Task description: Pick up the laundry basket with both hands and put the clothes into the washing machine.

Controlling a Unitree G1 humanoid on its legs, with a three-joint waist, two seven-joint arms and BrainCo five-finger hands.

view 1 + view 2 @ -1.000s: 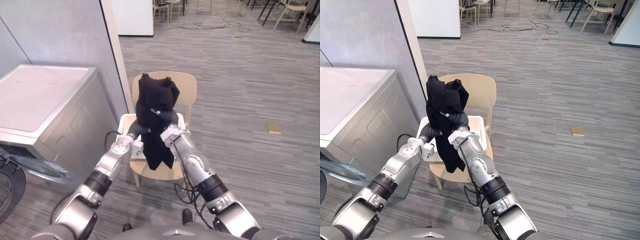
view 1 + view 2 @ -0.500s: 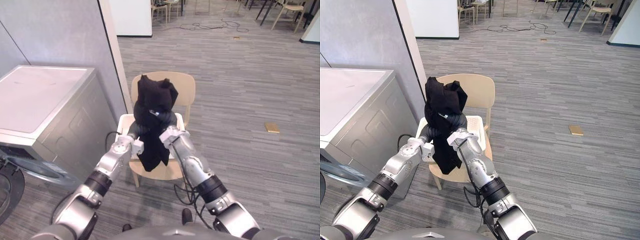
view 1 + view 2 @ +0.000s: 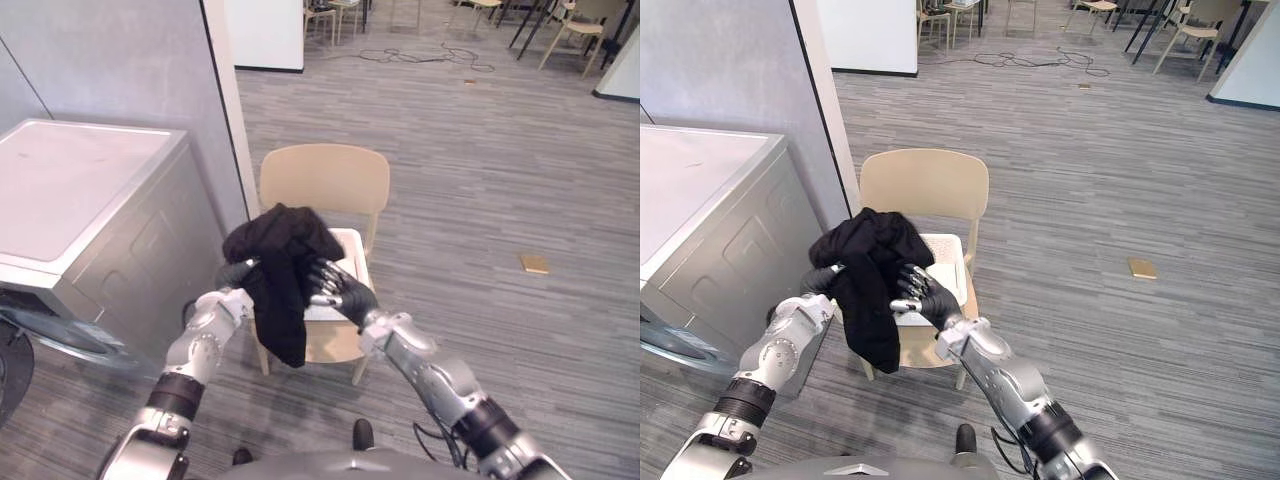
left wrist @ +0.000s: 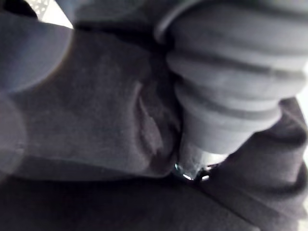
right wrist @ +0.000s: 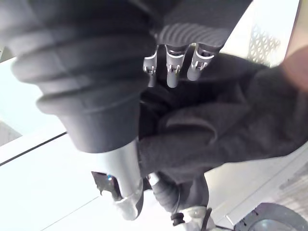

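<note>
I am working in what looks like an open office or test hall, not a home. A grey striped carpet floor [image 3: 480, 180] runs a long way back. A tall grey partition wall [image 3: 110, 60] stands on my left, with a white wall [image 3: 265, 30] behind it. A silver washing machine [image 3: 80, 190] is set against the partition, and a single beige chair [image 3: 325, 180] stands just beside it. Far back there are more light chairs [image 3: 1193, 25] and loose cables [image 3: 1035, 60] lying on the carpet.

The black garment [image 3: 278, 270] hides fingers of the left robot hand [image 3: 236, 272].
</note>
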